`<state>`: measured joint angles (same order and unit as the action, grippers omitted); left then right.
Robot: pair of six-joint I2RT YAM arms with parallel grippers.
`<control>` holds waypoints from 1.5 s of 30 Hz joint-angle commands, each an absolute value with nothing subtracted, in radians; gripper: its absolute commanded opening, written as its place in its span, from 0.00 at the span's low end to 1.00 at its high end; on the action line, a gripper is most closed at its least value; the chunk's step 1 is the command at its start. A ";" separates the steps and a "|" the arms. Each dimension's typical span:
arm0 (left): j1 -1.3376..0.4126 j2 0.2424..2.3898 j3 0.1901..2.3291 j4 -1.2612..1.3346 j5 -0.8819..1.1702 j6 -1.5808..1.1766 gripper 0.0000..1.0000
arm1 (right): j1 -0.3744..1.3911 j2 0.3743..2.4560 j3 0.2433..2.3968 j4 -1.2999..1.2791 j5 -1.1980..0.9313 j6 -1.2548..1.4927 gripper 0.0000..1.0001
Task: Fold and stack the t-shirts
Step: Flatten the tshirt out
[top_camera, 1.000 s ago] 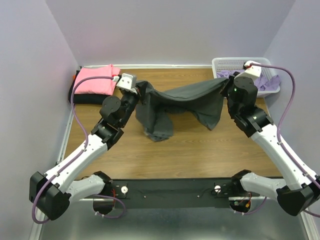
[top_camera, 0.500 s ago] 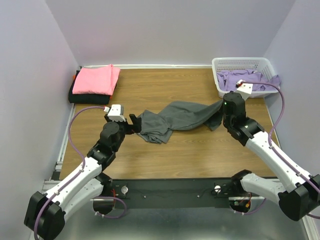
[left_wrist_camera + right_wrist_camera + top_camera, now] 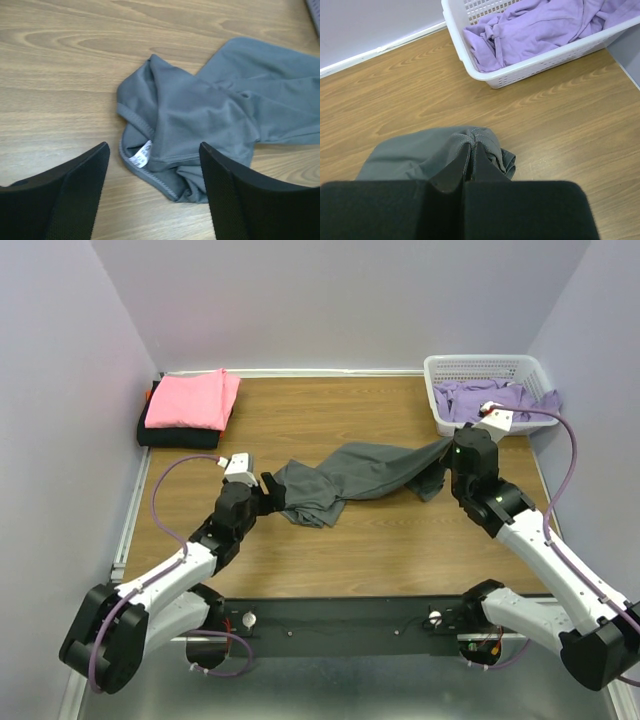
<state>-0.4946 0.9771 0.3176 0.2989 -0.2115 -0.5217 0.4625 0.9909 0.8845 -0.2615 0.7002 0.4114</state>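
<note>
The grey shirt [image 3: 350, 475] lies in a rumpled band across the middle of the desk [image 3: 330, 540]; the right gripper [image 3: 471, 146] is clamped together on its right edge, near the basket [image 3: 478, 364] of lavender shirts [image 3: 490, 397]; the left gripper [image 3: 153, 148] stands apart and empty, low over the desk, with the shirt's bunched left end and white label [image 3: 143, 153] just beyond its fingers; the pink shirt [image 3: 190, 398] rests folded on the black shirt [image 3: 165, 436] at the far left corner.
</note>
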 commanded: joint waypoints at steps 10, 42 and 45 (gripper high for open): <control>-0.581 1.127 0.344 0.387 -0.222 -0.640 0.72 | 0.456 0.971 0.864 -0.236 0.669 0.433 0.02; -0.610 1.356 0.417 0.416 -0.299 -0.644 0.56 | 0.451 0.948 0.842 -0.222 0.663 0.425 0.02; -0.626 1.384 0.433 0.399 -0.313 -0.647 0.55 | 0.451 0.948 0.842 -0.222 0.666 0.423 0.02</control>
